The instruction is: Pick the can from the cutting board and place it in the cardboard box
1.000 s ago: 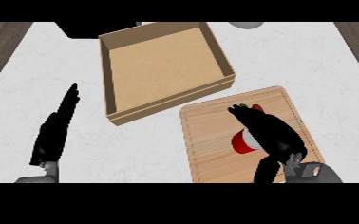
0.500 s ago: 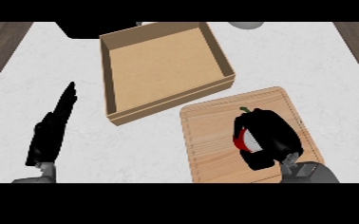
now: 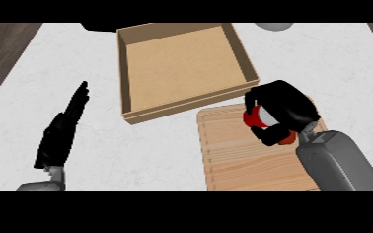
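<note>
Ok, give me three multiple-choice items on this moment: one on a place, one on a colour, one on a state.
1. Where is the can?
A. in the cardboard box
B. over the cutting board
C. beside the left hand

2. What colour shows on the can?
A. red
B. green
C. blue

3. How is the right hand?
A. flat on the counter
B. open above the box
C. curled round the can

Key: B, it sits over the cutting board, outside the cardboard box; A, red shows between the fingers; C, its fingers wrap it.

Red can (image 3: 254, 120) over cutting board (image 3: 233, 163), open cardboard box (image 3: 182, 64) beside
</note>
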You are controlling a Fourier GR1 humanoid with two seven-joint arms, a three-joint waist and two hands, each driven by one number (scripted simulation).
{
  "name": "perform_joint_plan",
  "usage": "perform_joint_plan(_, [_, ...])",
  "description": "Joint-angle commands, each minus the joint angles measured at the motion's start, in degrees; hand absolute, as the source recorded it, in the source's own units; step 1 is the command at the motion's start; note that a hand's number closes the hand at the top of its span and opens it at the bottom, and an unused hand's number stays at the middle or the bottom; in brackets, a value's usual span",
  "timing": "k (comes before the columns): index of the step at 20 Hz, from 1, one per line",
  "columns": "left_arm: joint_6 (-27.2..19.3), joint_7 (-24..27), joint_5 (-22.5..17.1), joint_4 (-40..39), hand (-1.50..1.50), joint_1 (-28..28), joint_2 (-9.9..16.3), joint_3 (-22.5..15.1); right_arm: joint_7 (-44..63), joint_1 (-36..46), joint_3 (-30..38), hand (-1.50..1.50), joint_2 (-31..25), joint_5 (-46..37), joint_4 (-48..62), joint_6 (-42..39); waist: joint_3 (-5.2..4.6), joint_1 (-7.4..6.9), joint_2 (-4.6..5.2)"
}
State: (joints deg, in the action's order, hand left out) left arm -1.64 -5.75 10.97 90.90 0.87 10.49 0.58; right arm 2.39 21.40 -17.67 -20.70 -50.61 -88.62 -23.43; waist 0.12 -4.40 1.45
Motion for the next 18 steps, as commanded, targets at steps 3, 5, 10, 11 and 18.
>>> perform_joint_plan(3, [1.72,0.97,0.28,-0.05,0.00,3.13,-0.26,-2.31,-16.24,13.70,1.01,1.50,-6.57,1.66,7.75,-1.35,0.17,-6.08,2.71])
perform_joint_plan(5, [1.50,0.34,0.58,-0.17,0.00,4.09,-0.88,-2.92,-21.68,17.36,2.79,1.50,-8.37,2.41,10.48,0.50,0.28,-5.91,2.74])
perform_joint_plan(10, [2.21,1.08,0.57,-0.54,0.00,3.06,-0.15,-2.86,-33.24,24.09,7.84,1.50,-10.56,6.35,21.63,2.64,0.20,-6.57,2.52])
perform_joint_plan(11, [1.25,0.48,1.20,-0.47,0.00,4.03,-0.71,-3.00,-36.49,25.53,8.84,1.50,-11.29,8.22,23.03,1.46,0.24,-6.10,2.49])
perform_joint_plan(18, [1.73,0.29,1.19,-1.97,0.00,4.27,-0.61,-3.04,-51.49,33.75,15.37,1.50,-8.35,22.35,34.20,-7.55,0.11,-5.30,1.98])
